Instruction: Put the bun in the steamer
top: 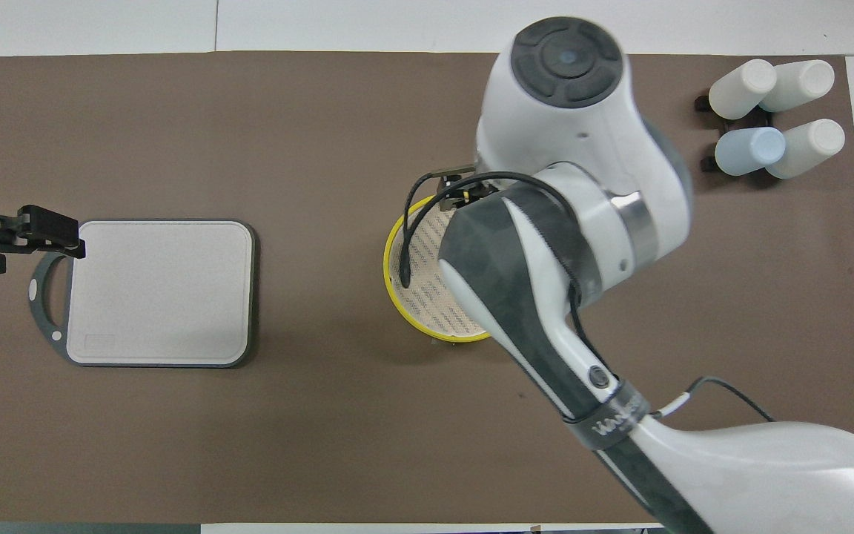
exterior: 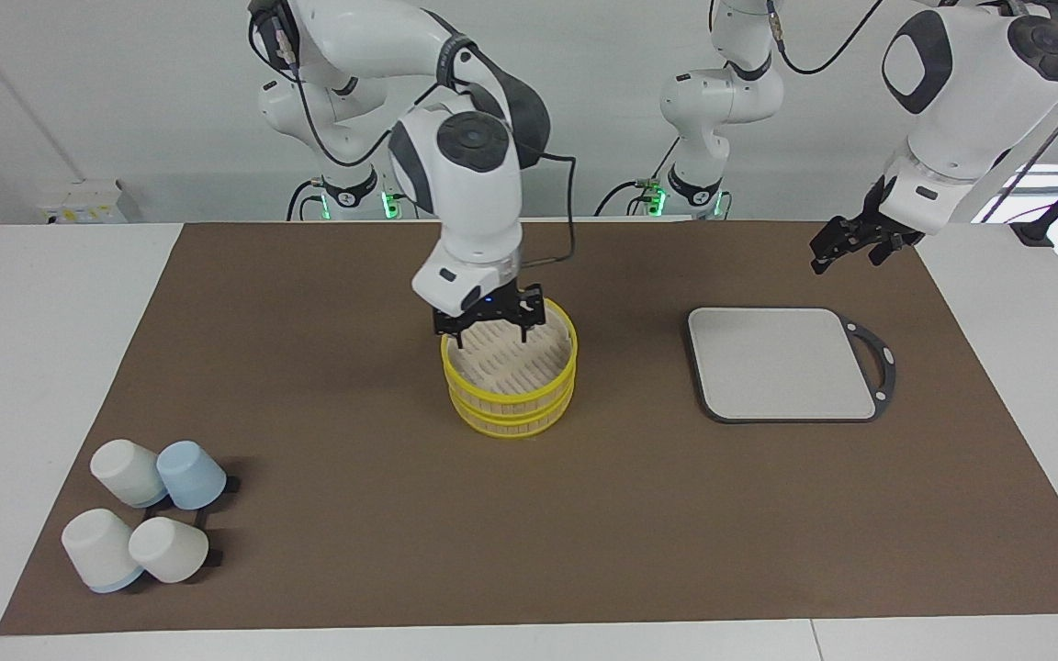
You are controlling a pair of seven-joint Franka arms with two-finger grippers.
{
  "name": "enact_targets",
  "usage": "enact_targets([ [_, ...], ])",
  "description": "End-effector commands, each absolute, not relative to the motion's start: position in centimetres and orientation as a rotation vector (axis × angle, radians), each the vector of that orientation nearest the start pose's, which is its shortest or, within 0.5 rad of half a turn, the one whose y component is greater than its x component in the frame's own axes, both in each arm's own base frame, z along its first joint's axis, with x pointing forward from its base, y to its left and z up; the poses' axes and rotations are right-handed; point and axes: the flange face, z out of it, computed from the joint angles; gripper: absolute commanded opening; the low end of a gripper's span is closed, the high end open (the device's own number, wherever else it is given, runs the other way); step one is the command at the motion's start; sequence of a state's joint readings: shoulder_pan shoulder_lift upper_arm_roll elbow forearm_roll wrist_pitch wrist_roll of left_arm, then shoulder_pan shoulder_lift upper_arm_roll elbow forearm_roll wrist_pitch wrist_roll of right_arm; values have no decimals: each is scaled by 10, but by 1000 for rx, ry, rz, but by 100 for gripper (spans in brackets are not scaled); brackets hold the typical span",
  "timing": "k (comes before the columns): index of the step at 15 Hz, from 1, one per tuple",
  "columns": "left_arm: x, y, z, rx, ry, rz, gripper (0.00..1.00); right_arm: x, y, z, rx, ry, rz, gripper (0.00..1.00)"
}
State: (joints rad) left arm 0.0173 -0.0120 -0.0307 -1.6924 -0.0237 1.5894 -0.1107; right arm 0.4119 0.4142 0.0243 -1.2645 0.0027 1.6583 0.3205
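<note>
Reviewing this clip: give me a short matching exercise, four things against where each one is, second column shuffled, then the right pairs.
Things:
1. right gripper
2. left gripper
3. cups
4. board

Places:
A. toward the left arm's end of the mat
B. over the steamer, at its rim farthest from the robots
C. clustered toward the right arm's end
D. waiting in the air at the left arm's end

Pairs: 1-B, 2-D, 3-C, 4-A

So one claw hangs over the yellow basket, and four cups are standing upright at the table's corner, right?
Not quite. The right claw does hang over the yellow basket, but the four cups are not upright: the facing view shows them upside down on a rack, clustered at the right arm's end of the table.
</note>
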Motion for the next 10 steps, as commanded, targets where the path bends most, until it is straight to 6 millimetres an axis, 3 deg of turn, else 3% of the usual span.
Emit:
enact_targets([
  [1,546,-7,580,-3139,-145,121,100,615,230,541,-3131,-320,94,100],
  [4,546,-7,580,-3139,-145,121,100,611,164,558,-3134,-420,146,100],
  [6,546,-7,580,-3139,-145,121,100,593,117,563,-3141,-351,206,100],
  [10,546,-7,580,-3138,-145,121,100,552,51,571,-3148,-192,181,100],
])
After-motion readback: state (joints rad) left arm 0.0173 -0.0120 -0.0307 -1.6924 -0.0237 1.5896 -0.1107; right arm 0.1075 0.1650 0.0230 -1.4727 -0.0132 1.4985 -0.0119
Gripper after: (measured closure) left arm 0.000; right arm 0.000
